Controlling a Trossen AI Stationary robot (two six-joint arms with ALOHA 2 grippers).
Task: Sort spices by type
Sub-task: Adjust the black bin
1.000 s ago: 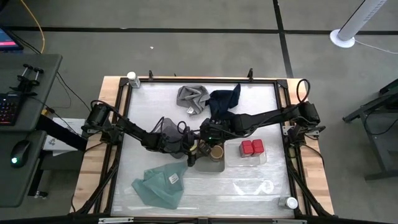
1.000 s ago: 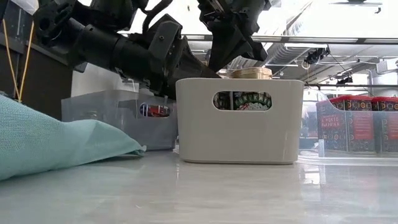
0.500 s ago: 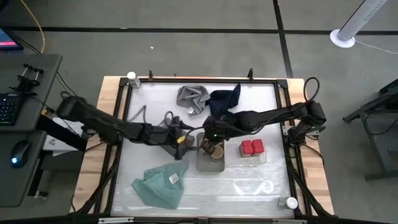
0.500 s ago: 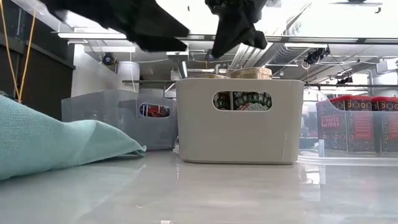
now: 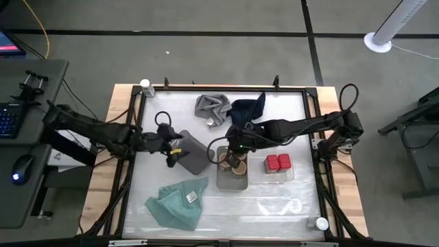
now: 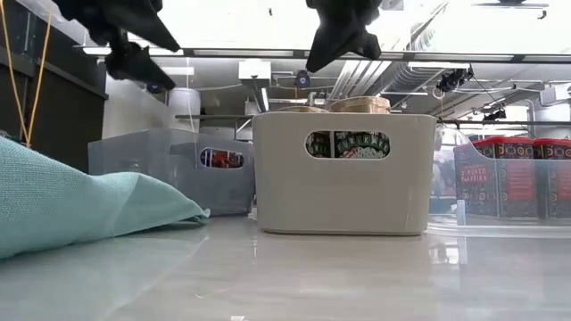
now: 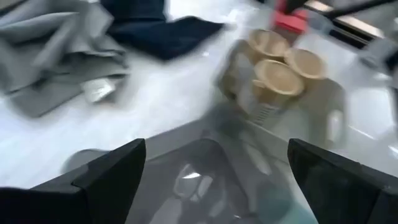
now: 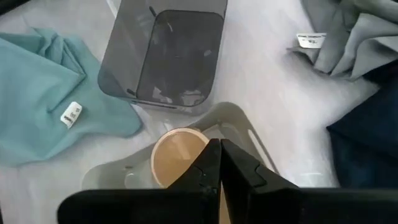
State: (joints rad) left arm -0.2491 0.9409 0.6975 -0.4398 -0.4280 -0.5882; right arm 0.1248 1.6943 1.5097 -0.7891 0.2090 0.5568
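Over the light grey tray [image 5: 232, 175] at bench [image 5: 274, 206] centre, right pincer [image 5: 234, 149] is hovering with fingers pressed together, gripping nothing; wrist view is showing it just above one tan-topped jar [image 8: 178, 155]. Three tan-topped jars [image 7: 277, 62] are sitting inside that tray, tops poking above the rim in low view [image 6: 360, 104]. Left pincer [image 5: 171, 152] is hanging spread and empty over the left edge of the dark grey tray [image 5: 191, 154], which is lying just left of the light one. Two red jars [image 5: 278, 162] are sitting side by side in the clear tray [image 5: 277, 175] to the right. White-capped jars are standing apart: one at far-left corner [image 5: 145, 86], one at near-right corner [image 5: 321, 223]. Teal cloth [image 5: 175, 204] is lying near-left, grey cloth [image 5: 211, 108] and navy cloth [image 5: 247, 110] at the far side
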